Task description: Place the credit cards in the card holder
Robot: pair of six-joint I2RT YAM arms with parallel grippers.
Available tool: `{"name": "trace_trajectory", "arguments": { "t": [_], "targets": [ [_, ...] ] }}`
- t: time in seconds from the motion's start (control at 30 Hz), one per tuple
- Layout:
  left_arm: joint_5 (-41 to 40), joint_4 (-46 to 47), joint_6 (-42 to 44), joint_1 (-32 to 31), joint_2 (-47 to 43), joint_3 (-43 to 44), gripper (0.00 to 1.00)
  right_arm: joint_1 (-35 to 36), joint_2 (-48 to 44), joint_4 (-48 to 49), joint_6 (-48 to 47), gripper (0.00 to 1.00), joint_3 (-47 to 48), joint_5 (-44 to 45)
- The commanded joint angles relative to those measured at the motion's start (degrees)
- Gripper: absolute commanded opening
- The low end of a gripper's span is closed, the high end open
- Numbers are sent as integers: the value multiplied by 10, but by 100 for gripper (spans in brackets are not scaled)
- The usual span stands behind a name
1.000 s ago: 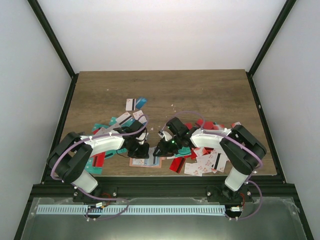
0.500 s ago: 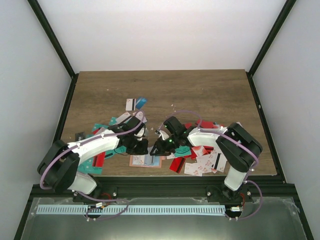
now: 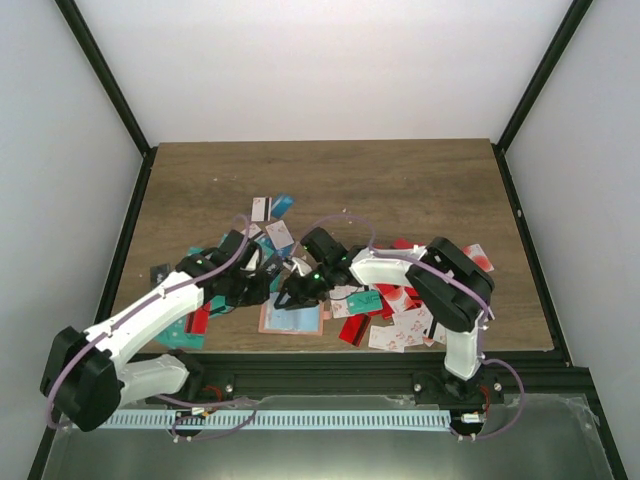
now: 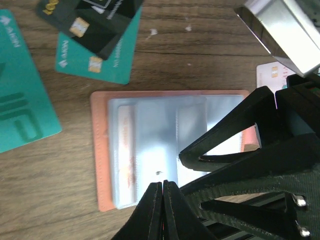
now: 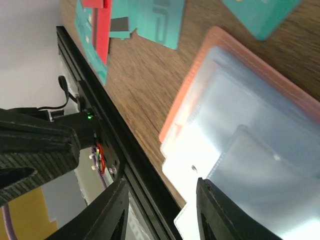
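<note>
Left hand (image 4: 163, 191): fingers pressed together, pinching nothing, tips above the clear sleeves of the salmon-pink folding card holder (image 4: 101, 160). I judge this a hover, clear of the wallet, while the other arm works.

Right hand (image 5: 161, 186): fingers spread over the holder's corner nearest the rail. A white edge (image 5: 186, 220) lies between them, card or sleeve, cannot tell; neither finger grips it.

The holder lies open on the brown wood worktop (image 4: 50, 190), close to its near edge, between the two hands. Thin teal plastic cards (image 4: 95, 62) lie just beyond it, untouched.

Left wrist view shows both hands over the sleeves. Right wrist view shows the black frame rail (image 5: 100, 135) along the edge. Top view alone shows the scatter of red and white cards (image 3: 400, 318) right of the holder; the hands there are too small to read.
</note>
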Motion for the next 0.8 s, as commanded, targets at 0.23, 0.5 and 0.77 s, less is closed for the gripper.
{"name": "trace_trajectory", "arguments": {
  "t": [0.23,0.5,0.77],
  "targets": [
    [-11,-29,-25,12,-69,-36,5,14,-12,12,-20,49,46,-38],
    [53,17,13,11,-45,-44,8,13,-87,-46,-44,51,1,51],
    [126,84,49,-7,35,-23,9,0,-150,-64,-23,55,-73,115]
  ]
}}
